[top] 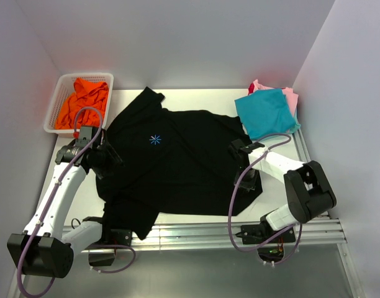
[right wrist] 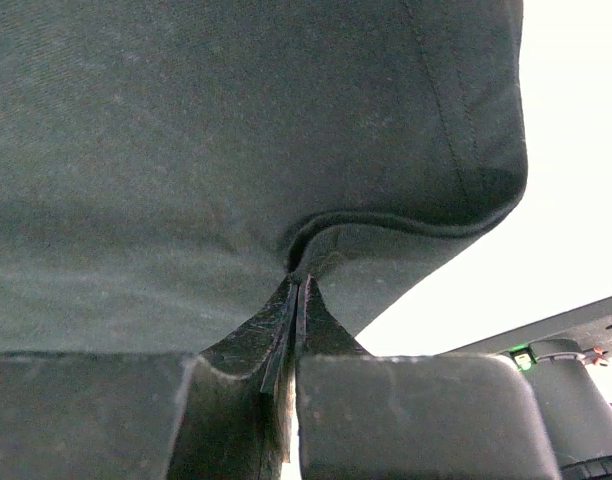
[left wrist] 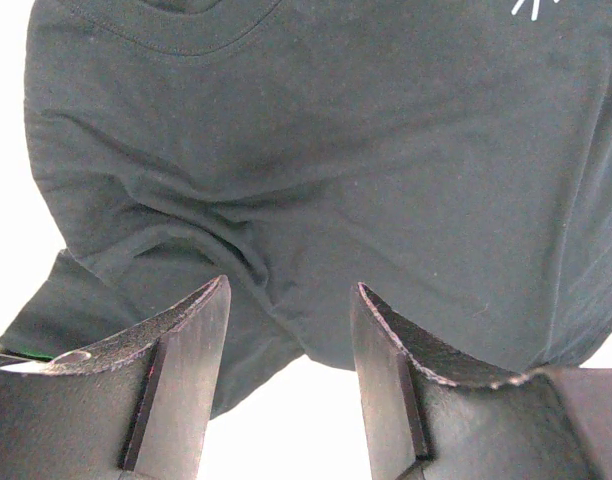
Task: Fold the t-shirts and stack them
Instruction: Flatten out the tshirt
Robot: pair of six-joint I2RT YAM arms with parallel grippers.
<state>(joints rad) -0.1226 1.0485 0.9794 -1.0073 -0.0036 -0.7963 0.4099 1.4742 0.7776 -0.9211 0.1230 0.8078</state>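
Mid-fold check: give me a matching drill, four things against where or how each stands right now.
Things:
1. orange tee
2. teal tee
3. left gripper
4. right gripper

States:
a. shut on black tee
b. in basket
c. open over the black cloth
d. atop pink tee, far right

Pairs: 1-b, 2-d, 3-c, 4-a
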